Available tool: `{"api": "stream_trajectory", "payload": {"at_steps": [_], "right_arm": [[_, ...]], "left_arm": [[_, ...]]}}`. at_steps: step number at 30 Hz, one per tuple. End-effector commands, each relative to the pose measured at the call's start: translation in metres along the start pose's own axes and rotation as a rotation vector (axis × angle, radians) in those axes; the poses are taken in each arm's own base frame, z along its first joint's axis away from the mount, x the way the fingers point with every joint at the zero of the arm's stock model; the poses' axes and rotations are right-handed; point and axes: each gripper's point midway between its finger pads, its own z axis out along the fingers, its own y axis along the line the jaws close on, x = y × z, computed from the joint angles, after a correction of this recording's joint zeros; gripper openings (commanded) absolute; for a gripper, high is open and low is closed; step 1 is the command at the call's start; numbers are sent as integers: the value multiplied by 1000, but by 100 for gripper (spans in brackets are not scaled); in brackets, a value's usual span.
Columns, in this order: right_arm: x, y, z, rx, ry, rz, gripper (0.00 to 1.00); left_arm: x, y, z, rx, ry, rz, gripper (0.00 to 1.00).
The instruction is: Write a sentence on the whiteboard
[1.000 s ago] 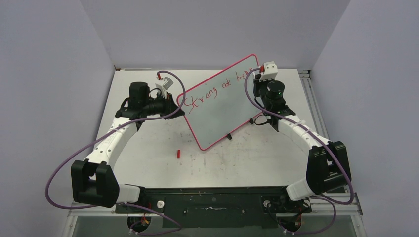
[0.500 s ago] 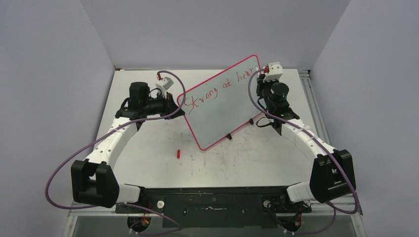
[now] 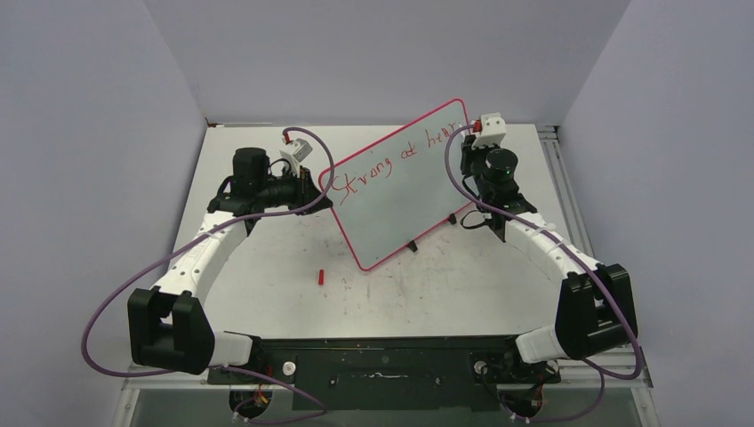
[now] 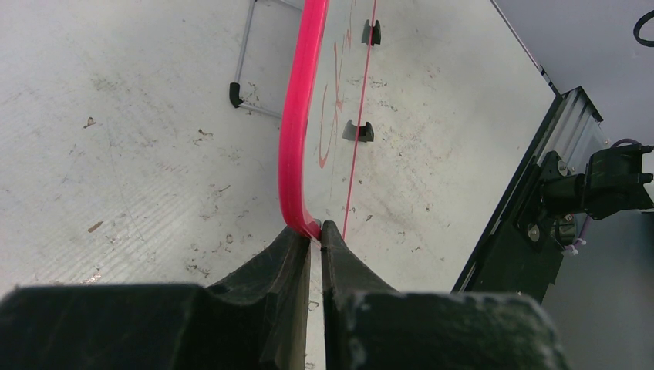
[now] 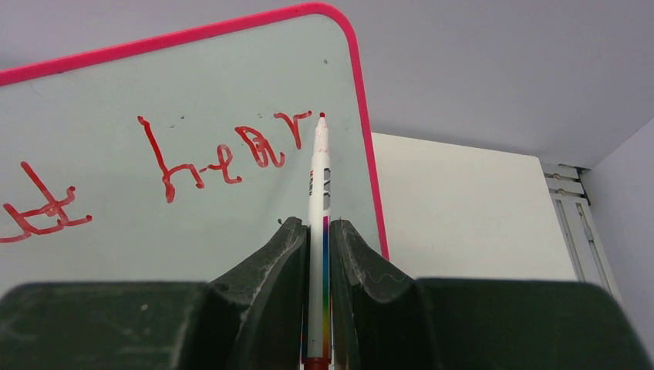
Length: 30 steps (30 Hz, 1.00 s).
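Relative to one second ago, the right arm's wrist sits slightly further right along the board's far edge and its elbow has dropped nearer; the left arm has not moved.

The right gripper [image 5: 318, 228] has its two black fingers pressed onto a slim white marker pen with coloured bands [image 5: 317, 193], which points away from the wrist. The pen's red tip lies at the end of the final "r"; contact with the surface cannot be confirmed. The thin red handwritten sentence [image 5: 224, 158] so far reads "Strong at hear" in a single line, running toward the board's far right corner.

The large white rectangular whiteboard with rounded corners and a pink-red rim [image 3: 400, 200] stands tilted at the far centre of the table, between the two arms, angled from near left to far right. Two small black feet [image 3: 413, 246] rest on the tabletop at its near edge.

The left gripper [image 4: 315, 231] pinches the board's left rim between its closed black fingers.

A scuffed white table [image 3: 267, 258] carries the board. A small red cap [image 3: 320, 277] lies on it, near and left of the board, apart from it.
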Motion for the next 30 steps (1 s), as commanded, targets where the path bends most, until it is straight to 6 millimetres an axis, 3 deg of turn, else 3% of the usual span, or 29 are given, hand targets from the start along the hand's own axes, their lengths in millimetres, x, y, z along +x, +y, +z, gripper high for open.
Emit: {"api": "stream_trajectory", "payload": {"at_steps": [1,30], "right_arm": [[-15,2,5,-18,-53,14,5],[-12,0,20,2,-41,4,5]], "left_arm": [[-13,-7,-2,15,-27,53,0],[-13,-7,-2,13,-26,53,0]]}}
